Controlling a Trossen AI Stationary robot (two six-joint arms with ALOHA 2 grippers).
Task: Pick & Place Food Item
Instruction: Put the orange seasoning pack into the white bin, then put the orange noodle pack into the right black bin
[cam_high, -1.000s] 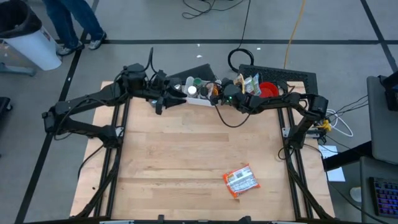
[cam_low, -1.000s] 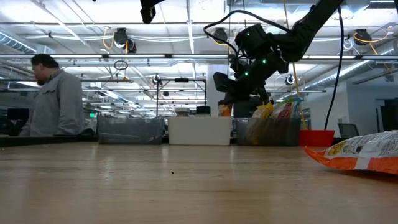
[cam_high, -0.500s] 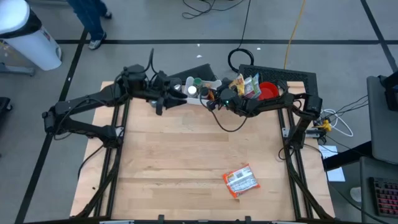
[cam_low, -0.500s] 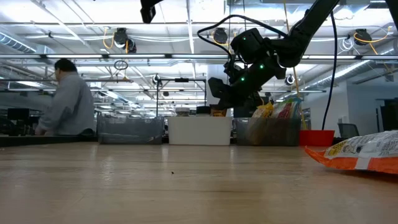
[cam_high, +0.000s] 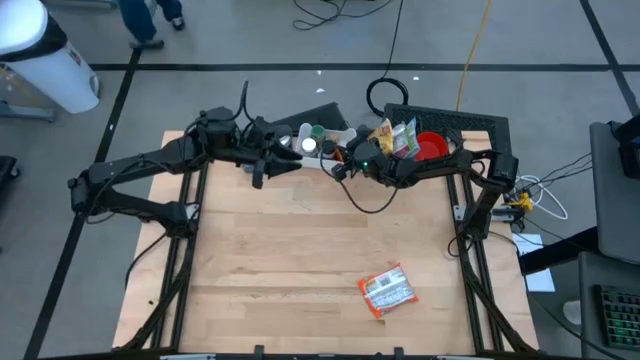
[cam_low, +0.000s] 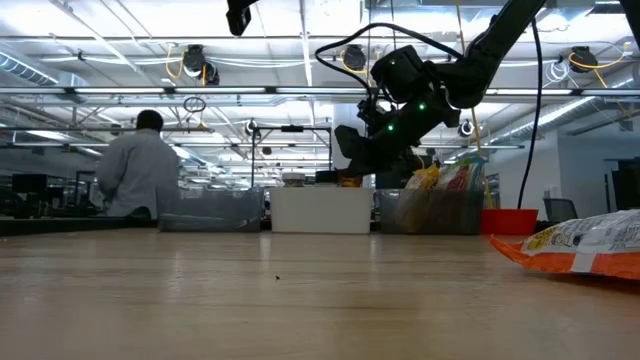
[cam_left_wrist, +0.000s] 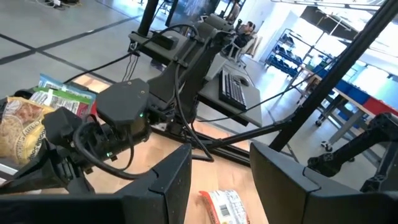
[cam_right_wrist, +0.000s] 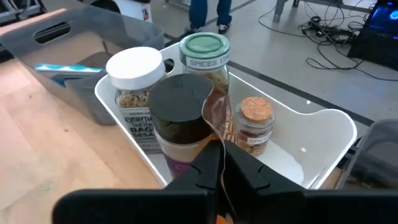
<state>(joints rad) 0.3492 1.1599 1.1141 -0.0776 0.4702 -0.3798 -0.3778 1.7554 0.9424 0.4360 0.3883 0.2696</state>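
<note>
While the left gripper (cam_high: 283, 166) is parked with fingers apart, a thin brown packet (cam_right_wrist: 219, 118) is pinched by the right gripper (cam_right_wrist: 222, 163) above the white bin (cam_right_wrist: 323, 134)

Both arms reach far back; right claw (cam_right_wrist: 219, 163) pinched closed.

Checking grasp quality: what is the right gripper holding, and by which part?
The right gripper pinches a thin brownish packet by its upper edge, over the white bin of jars.

Four jars (cam_right_wrist: 181, 118) stand in one white bin (cam_right_wrist: 323, 134); one snack bag (cam_high: 386, 291) lies on the table (cam_high: 280, 260).
</note>
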